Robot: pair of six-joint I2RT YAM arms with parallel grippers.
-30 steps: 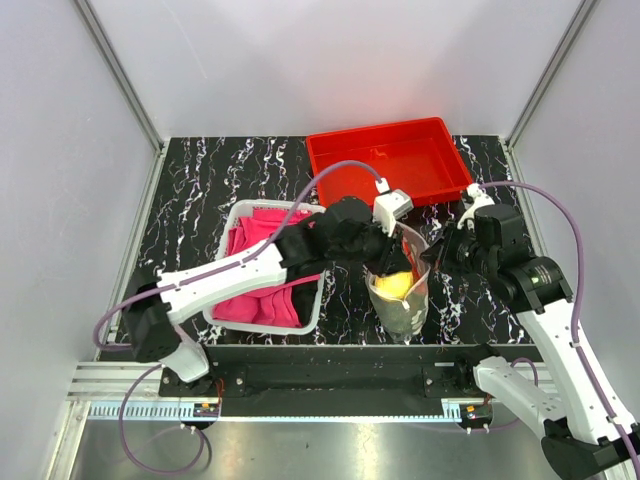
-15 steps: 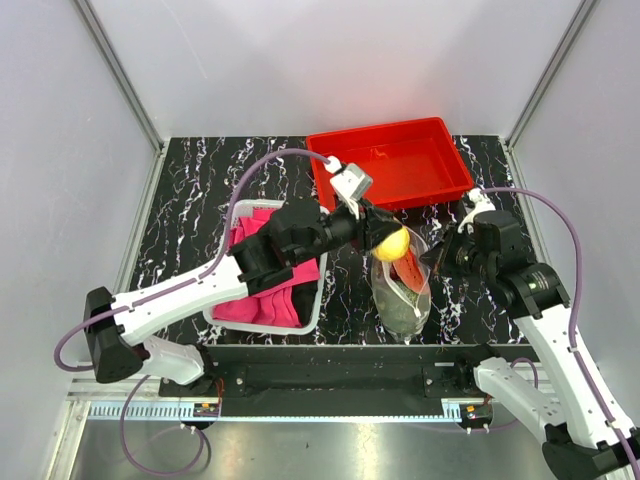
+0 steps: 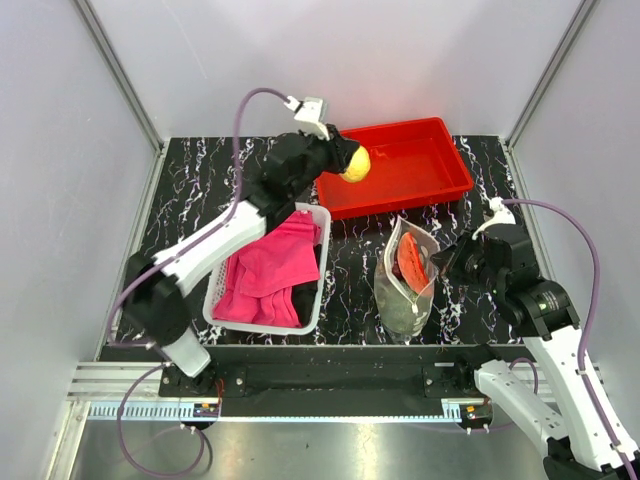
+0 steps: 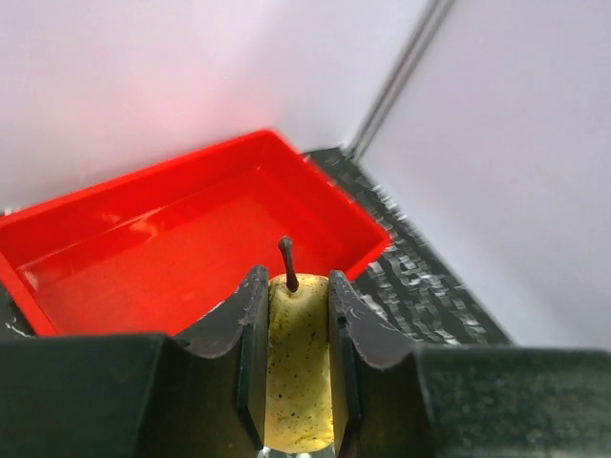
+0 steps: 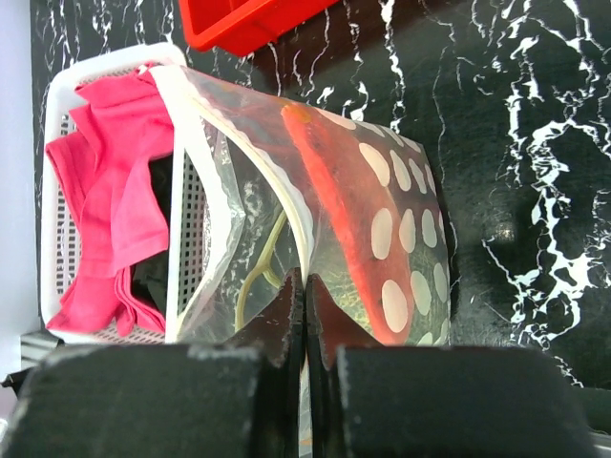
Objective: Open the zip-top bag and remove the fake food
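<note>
**Holding a pear above the tray, pinching the bag's rim**

Clamped between the two fingers of the left tool: a yellow pear, speckled, with a brown stalk sticking up past the fingertips. Held clear of the black marbled worktop, above the left end of the red tray as seen from overhead. From the wrist, with the tray's red floor beyond and below the fruit.

Pressed together on the right-hand rim of the zip-top bag: the fingers of the right tool, with only plastic between them. Propped upright near the middle of the worktop, toward the near edge, with the mouth gaping upward. To the right of the white basket and apart from it. Well apart from the pear, and nearer than the tray.

Showing through the clear, pale-dotted plastic: a red watermelon slice leaning against the right wall, and a pale green stalk curving lower down on the left. Anything deeper in the bag too blurred to name. Heaped in the basket: pink cloths, with something dark beneath.
</note>
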